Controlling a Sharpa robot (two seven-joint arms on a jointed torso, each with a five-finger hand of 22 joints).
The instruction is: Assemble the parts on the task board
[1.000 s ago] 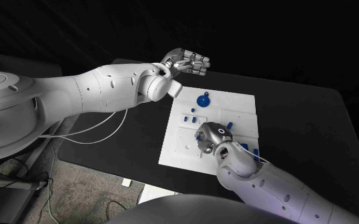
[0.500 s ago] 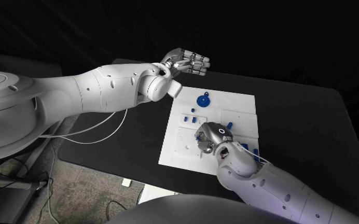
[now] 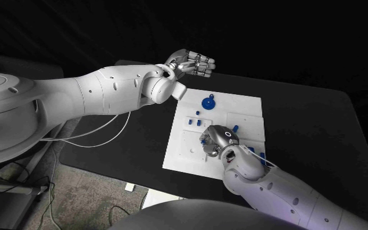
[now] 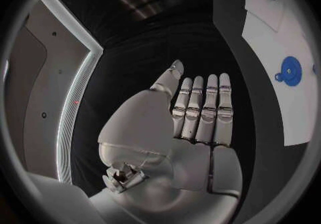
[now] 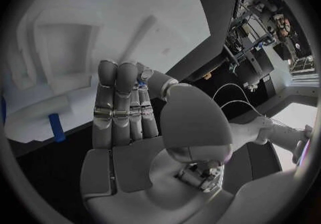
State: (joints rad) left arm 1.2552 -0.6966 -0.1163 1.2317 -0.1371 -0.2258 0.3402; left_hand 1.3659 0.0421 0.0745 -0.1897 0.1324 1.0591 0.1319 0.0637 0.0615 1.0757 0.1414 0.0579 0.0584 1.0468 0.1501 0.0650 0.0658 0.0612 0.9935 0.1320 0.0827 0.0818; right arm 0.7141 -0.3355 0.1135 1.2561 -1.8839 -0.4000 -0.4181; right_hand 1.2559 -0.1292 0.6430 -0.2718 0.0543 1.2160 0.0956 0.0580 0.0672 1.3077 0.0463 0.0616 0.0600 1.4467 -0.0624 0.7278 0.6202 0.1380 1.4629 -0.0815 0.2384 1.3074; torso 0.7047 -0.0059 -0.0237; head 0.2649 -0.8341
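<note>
- Centrally on the black worktop (image 3: 307,113) lies the white task board (image 3: 230,107), carrying small blue parts (image 3: 198,114) and a blue disc (image 3: 208,103).
- Left robot hand (image 3: 192,63) hovers beyond the board's far left corner, fingers loosely curled, holding nothing.
- Right robot hand (image 3: 215,140) reaches down onto the board's near middle; whether it grips anything cannot be told.

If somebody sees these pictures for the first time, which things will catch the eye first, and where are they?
The white task board stands out bright in the middle of the black table, with a round blue part near its far end. The right hand is low over the board's near half among small blue parts, while the left hand is raised beyond the board's far left corner, holding nothing.
</note>
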